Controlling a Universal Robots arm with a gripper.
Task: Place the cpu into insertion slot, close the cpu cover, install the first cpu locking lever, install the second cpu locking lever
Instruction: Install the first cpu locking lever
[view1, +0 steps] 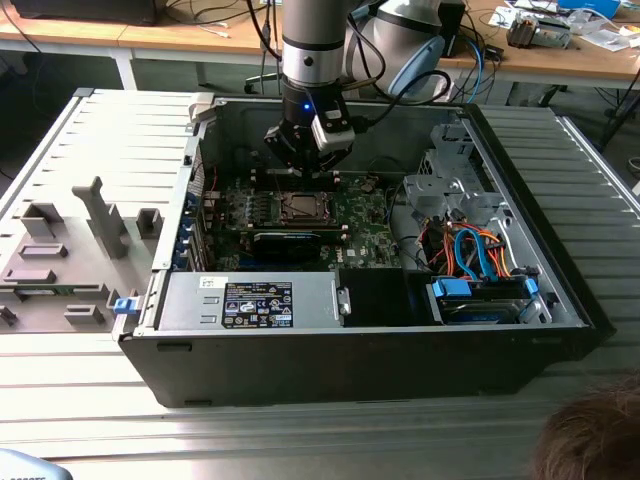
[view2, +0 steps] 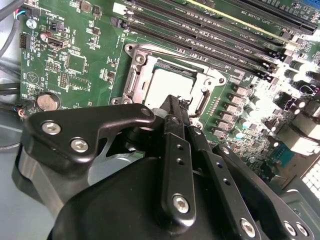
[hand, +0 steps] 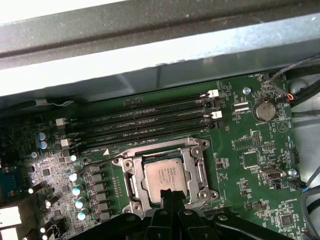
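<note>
The cpu (hand: 165, 175) lies flat in the socket on the green motherboard (hand: 250, 165), its silvery top showing through the window of the cpu cover (hand: 200, 167), which lies down around it. Both also show in the second wrist view: the cpu (view2: 167, 85) and the cover (view2: 134, 75). My gripper (hand: 171, 194) hangs just above the socket's edge, its black fingers pressed together with nothing between them. In the exterior view the gripper (view1: 303, 165) sits over the cpu (view1: 298, 208) inside the open computer case (view1: 560, 300). A thin wire lever (hand: 92, 162) runs beside the socket.
Memory slots (hand: 145, 120) run along one side of the socket. A black graphics card (view1: 285, 240), a silver power supply (view1: 250, 300) and a drive cage with orange and blue cables (view1: 470, 250) share the case. Grey fixtures (view1: 60, 260) lie outside it. A person's hair (view1: 590, 440) shows at the near corner.
</note>
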